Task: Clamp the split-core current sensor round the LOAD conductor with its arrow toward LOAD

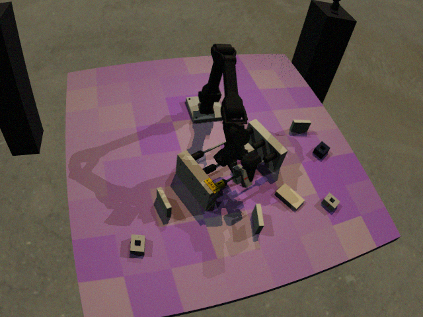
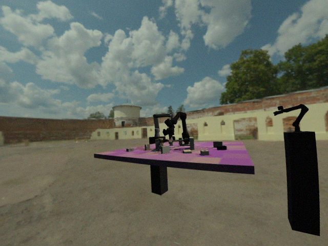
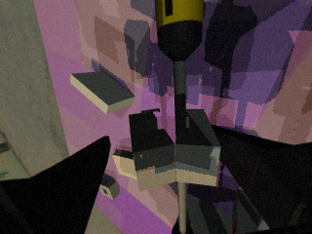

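The LOAD conductor is a thin rod [image 1: 229,179] [image 3: 180,78] with a yellow sleeve [image 1: 221,184] [image 3: 180,12] beside the yellow LOAD marker [image 1: 209,184]. The pale grey split-core sensor [image 1: 240,174] [image 3: 198,158] is at this rod; in the wrist view its two halves lie on either side of the rod, which passes between them. The halves look angled apart; whether it is latched cannot be told. No arrow shows on it, so the arrow's direction cannot be read. My gripper [image 1: 242,173] [image 3: 159,135] is wide open, one finger on each side of the sensor.
Two upright panels, the near-left one [image 1: 194,179] and the right one [image 1: 268,146], carry the LOAD rod and other rods alongside. Upright plates [image 1: 163,205] [image 1: 258,218], a flat block [image 1: 289,197] and small blocks with square holes [image 1: 137,244] [image 1: 330,201] stand around.
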Robot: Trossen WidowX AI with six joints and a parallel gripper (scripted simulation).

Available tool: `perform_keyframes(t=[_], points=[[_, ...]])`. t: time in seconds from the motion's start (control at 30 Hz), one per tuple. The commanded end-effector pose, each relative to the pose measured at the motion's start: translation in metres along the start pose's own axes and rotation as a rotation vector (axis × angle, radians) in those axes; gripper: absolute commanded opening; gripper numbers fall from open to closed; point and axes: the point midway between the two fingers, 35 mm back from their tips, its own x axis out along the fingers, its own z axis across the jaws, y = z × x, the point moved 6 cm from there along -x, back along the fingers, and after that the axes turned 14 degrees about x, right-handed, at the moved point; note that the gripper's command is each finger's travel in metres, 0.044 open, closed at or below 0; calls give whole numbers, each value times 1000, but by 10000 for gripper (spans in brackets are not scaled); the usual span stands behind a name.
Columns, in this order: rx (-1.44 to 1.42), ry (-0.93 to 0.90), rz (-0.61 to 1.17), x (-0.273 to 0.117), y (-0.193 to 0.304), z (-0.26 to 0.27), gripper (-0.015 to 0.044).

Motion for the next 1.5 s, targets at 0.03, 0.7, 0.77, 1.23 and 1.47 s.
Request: perform_keyframes(t=[0.03,0.7,0.77,1.23,1.47], points=[[-21,-17,8,14,1,4,440],[-21,-17,8,14,1,4,440],[-21,-17,8,14,1,4,440],[0,0,0,0,0,0,367],[0,0,0,0,0,0,320]])
